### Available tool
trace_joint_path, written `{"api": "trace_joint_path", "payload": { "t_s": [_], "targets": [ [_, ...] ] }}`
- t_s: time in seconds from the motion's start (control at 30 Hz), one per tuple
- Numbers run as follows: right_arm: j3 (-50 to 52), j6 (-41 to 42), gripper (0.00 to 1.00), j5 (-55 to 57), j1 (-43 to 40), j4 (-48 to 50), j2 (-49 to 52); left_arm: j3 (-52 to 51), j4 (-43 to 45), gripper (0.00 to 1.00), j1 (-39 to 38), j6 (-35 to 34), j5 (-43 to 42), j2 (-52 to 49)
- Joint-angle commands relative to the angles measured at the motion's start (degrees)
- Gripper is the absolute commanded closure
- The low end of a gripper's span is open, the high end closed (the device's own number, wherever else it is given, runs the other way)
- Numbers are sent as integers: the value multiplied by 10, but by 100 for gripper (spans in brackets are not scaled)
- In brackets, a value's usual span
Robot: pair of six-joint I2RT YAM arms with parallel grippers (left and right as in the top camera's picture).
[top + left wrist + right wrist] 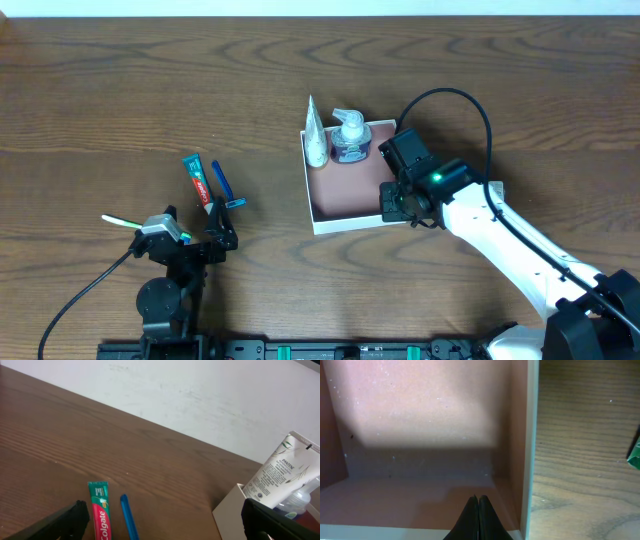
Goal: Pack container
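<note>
Brown bench point(120, 80): tube point(316, 135), bottle point(350, 138) in box point(345, 225) at twelve o'clock; toothpaste point(198, 180), razor point(224, 188) outside; left fingers point(65, 521) spread, right fingers point(473, 519) pinched empty.

Pink container point(420, 410) under tool point(478, 499) (fingers together)

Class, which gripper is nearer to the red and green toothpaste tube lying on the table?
Left. The left gripper sits close to the toothpaste tube, on the robot's side of it; the right gripper is far off, at the container's near right corner.

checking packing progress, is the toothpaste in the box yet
No, the toothpaste lies on the table, outside the container.
</note>
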State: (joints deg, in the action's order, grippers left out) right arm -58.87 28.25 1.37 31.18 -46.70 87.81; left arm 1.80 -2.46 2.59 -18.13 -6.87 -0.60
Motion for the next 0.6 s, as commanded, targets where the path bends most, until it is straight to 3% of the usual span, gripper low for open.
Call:
{"api": "trace_joint_path", "payload": {
  "t_s": [0.0, 0.57],
  "targets": [
    [5, 16, 99, -12, 18, -3, 5, -16, -9, 2, 4, 5, 0, 3],
    [-21, 7, 98, -14, 24, 32, -11, -16, -9, 2, 4, 5, 0, 3]
  ]
}}
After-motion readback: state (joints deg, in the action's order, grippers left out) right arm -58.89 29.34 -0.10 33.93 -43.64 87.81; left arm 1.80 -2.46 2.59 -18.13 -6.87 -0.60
